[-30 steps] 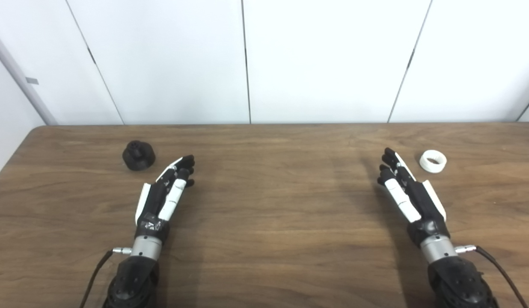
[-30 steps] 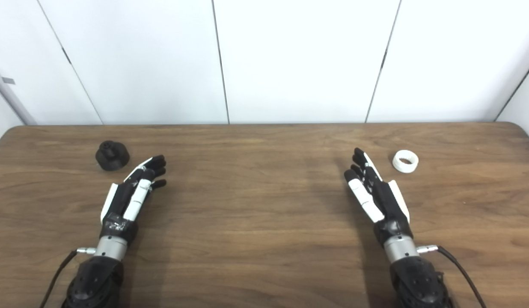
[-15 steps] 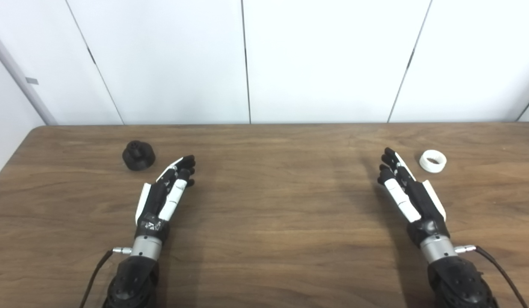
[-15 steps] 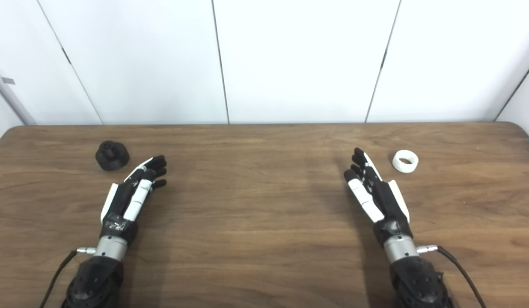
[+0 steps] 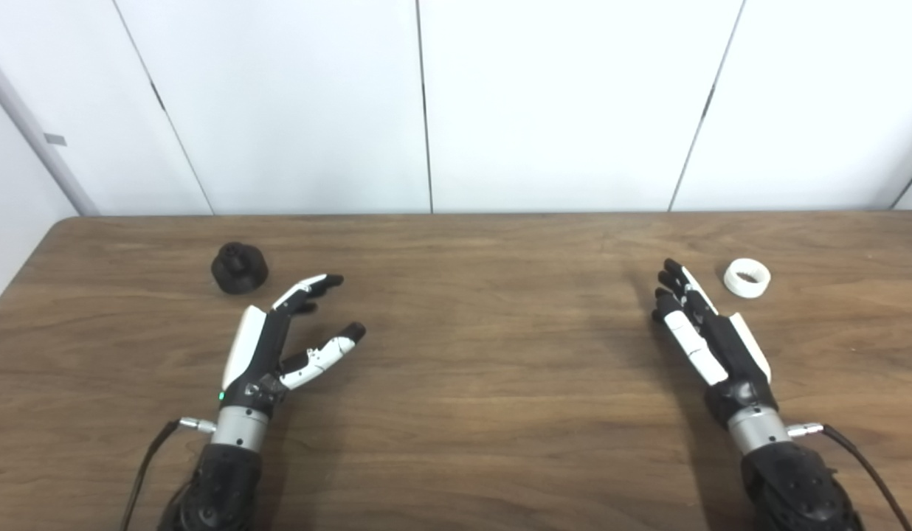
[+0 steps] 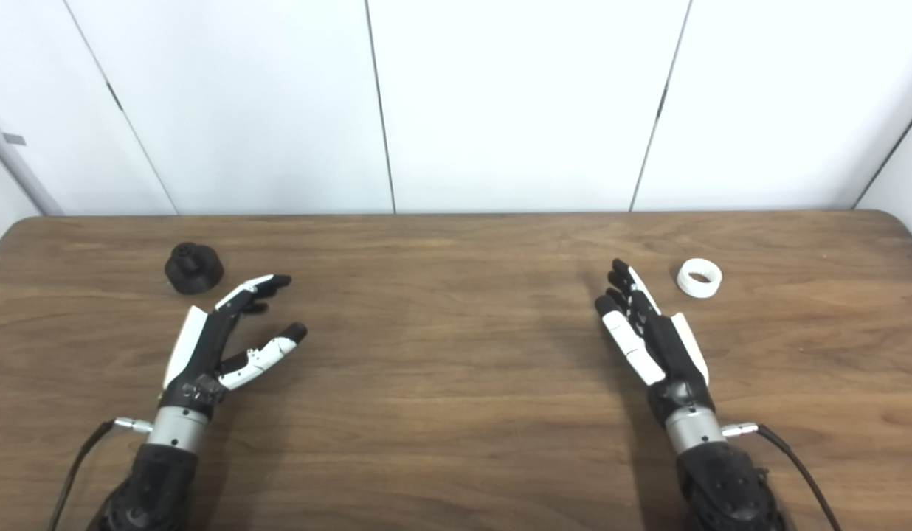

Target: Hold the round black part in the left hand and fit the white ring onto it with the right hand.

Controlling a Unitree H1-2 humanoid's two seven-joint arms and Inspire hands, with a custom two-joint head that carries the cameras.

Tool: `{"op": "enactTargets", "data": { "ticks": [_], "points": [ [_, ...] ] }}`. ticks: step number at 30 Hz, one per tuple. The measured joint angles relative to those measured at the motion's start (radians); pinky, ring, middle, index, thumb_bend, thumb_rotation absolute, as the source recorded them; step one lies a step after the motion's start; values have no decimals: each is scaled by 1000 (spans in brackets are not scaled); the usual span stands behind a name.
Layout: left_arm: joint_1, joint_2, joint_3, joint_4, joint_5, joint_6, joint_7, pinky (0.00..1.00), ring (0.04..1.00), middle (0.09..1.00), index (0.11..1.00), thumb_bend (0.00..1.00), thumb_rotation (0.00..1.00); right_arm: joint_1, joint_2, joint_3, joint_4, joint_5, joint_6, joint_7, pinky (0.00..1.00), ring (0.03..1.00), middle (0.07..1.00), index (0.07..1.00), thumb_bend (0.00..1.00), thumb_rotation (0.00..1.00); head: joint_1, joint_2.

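A humanoid robot's two hands rest over a brown wood-grain table (image 5: 456,413) set against white wall panels (image 5: 559,103). At far left, the round black part (image 5: 239,268), a squat disc with a raised hub on top, sits upright on the tabletop near the back edge, held by nothing. Just beside it, toward the centre and nearer the camera, the left hand (image 5: 279,343) is spread wide: its fingers (image 5: 308,286) reach forward, pointing past the part's right side without touching it, while the thumb (image 5: 325,356) splays off to the right, leaving a clear gap between them. A thin cable (image 5: 142,472) trails from the left wrist toward the bottom edge.

The middle of the table is bare wood. To the right, the right hand (image 5: 703,332) lies extended with its fingers straight and close alongside one another, not curled, gripping nothing; its fingertips (image 5: 670,269) point toward the back wall. The white ring (image 5: 747,278) lies flat on the table just beyond and to the right of those fingertips, apart from them, its opening facing upward. A second cable (image 5: 862,464) runs from the right wrist off the lower right corner.
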Motion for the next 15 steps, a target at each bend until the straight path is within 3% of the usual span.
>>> {"op": "enactTargets", "data": {
  "ticks": [3,7,15],
  "points": [
    [-1,31,5,6,115,-52,100,792,834,825,759,784,275,-1,-3,0,2,6,-1,3,897,958,973,973,456,786,31,-6],
    [-8,59,7,33,245,-96,231,826,866,849,778,827,276,-4,-7,0,11,16,-7,10,909,965,977,976,428,785,68,-18],
    [-40,135,5,136,458,-87,478,963,937,914,864,838,297,-12,-12,0,26,27,-16,19,941,975,980,992,405,785,114,-29]
  ]
}}
